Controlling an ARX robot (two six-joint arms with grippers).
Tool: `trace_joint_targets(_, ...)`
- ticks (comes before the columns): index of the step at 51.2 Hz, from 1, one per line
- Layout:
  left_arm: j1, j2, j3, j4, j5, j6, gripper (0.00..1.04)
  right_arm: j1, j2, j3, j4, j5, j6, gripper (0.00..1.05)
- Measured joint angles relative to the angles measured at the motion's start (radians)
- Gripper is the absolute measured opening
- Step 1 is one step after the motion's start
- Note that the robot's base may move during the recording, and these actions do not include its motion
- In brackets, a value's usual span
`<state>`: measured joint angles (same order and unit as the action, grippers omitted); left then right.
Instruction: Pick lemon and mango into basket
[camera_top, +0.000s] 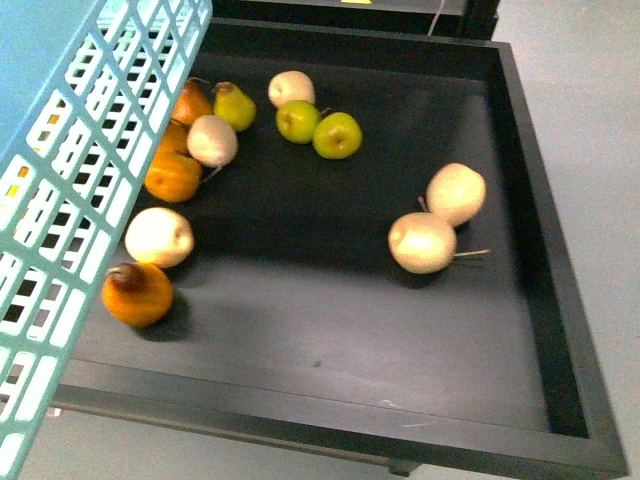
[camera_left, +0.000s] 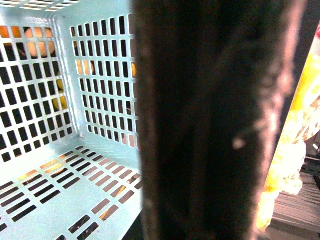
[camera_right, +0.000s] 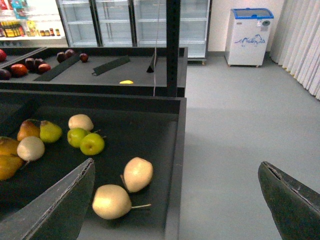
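- The black tray (camera_top: 520, 200) is a wide, shallow bin with raised walls. All the loose fruit in the front view lies on it.
- The basket (camera_top: 60, 150), aqua-blue with slotted sides, fills the left edge of the front view. It is tilted and close to the camera, and its side stands over the tray's left part. The left wrist view looks into one of its corners and onto its slotted floor.
- The left gripper (camera_left: 215, 130) shows only as a dark, blurred bar close to the lens, in front of the basket's inside. I cannot tell how its jaws stand. A blurred yellow shape beside it is too unclear to name.
- The right gripper (camera_right: 177, 167) has its two dark fingers spread wide with nothing between them, above the tray's right part.
- A pale pear (camera_top: 422, 242) touches a second pale pear (camera_top: 456, 193) in the tray's right half.
- The mango (camera_top: 172, 177), an orange-yellow oval, lies on the tray just beside the basket's side, outside it.
- The lemon (camera_top: 177, 135) seems to be the smaller orange-yellow fruit right behind the mango. It also lies on the tray and is partly hidden by a whitish round fruit (camera_top: 212, 140), so I cannot be sure.
- Two green apples (camera_top: 337, 135) sit together near the tray's far wall.
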<state>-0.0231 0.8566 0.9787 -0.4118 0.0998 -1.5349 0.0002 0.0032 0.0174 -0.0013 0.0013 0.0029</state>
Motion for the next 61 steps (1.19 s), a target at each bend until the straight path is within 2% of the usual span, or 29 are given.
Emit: trace_joint_targets(61, 0.0, 0.001, 0.0, 0.0, 0.0, 0.0, 0.05, 0.0, -0.001, 0.0, 0.001, 0.001, 0.0, 0.96)
